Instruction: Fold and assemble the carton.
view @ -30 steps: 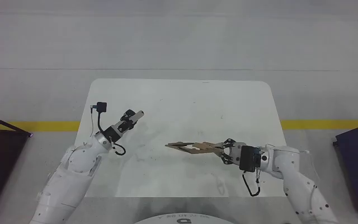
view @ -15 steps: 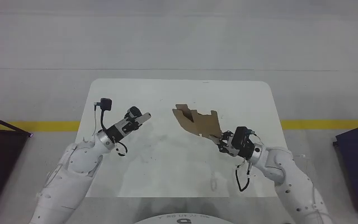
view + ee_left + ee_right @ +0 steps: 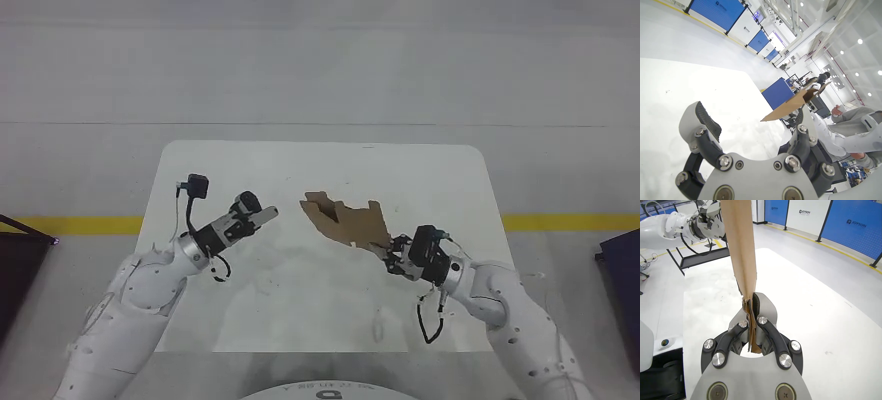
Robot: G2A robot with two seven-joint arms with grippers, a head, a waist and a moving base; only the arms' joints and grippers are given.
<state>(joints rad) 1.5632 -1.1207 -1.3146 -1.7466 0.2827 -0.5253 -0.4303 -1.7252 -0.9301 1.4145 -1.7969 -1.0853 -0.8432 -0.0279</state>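
Right gripper (image 3: 391, 256) turned carton (image 3: 345, 221) upright; left gripper (image 3: 262, 213) nearer.

Raised carton (image 3: 345, 222) blocks the middle over the table (image 3: 440, 170), seemingly open passage between it and left gripper (image 3: 258, 210)

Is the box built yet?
Not yet. Done: the carton is up off the table. In hand: the right gripper pinches one end. Left: it looks flat, not box-shaped, so the folding is all to do; the left gripper is open, apart from it.
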